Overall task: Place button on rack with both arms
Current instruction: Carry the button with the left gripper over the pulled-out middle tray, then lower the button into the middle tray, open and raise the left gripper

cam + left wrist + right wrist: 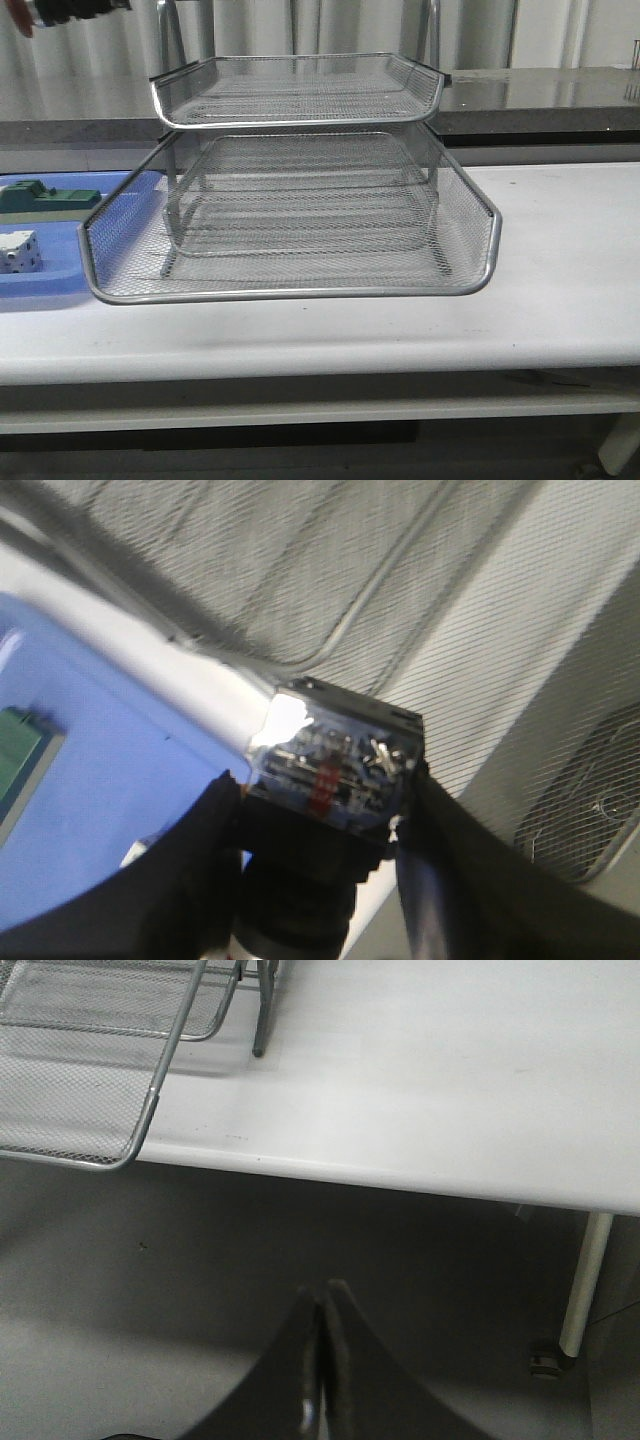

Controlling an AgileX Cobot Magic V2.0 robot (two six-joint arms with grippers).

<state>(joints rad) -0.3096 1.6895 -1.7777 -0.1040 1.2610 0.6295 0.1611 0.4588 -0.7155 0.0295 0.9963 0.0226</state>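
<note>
The left end effector [320, 880] is clamped on the button [335, 770], carrying it high above the rack [290, 290], off its left side. Next it likely needs to lower the button onto a tier and let go. The right end effector [322, 1360], fingers together and holding nothing, hangs beyond the bench [450, 1080] edge right of the rack.

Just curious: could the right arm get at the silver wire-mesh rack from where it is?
Probably yes: the right gripper hangs shut off the table's edge, with only bare white tabletop before the silver wire-mesh rack.
</note>
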